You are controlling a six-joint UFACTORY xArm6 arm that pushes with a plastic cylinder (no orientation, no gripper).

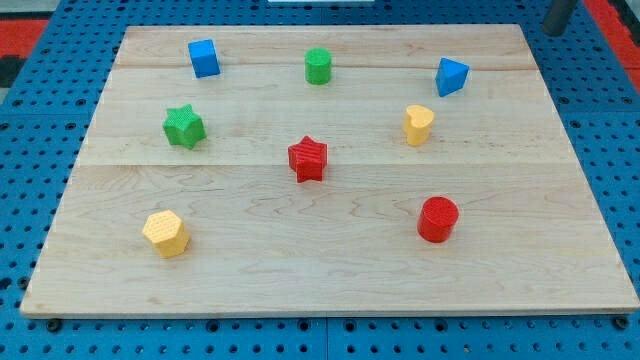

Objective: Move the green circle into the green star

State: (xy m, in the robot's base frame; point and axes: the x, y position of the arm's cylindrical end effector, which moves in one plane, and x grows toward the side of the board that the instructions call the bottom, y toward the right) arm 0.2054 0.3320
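Observation:
The green circle (318,66) stands near the view's top, a little left of centre, on the wooden board (330,280). The green star (184,127) lies at the view's left, below and well to the left of the circle, apart from it. A dark rod (558,16) shows at the view's top right corner, off the board; its lower end, my tip (551,31), is far to the right of the green circle and beyond the blue triangular block.
A blue cube (204,58) sits at top left, a blue triangular block (451,76) at top right, a yellow heart (418,124) right of centre, a red star (308,158) mid-board, a red cylinder (438,219) lower right, a yellow hexagon (166,233) lower left.

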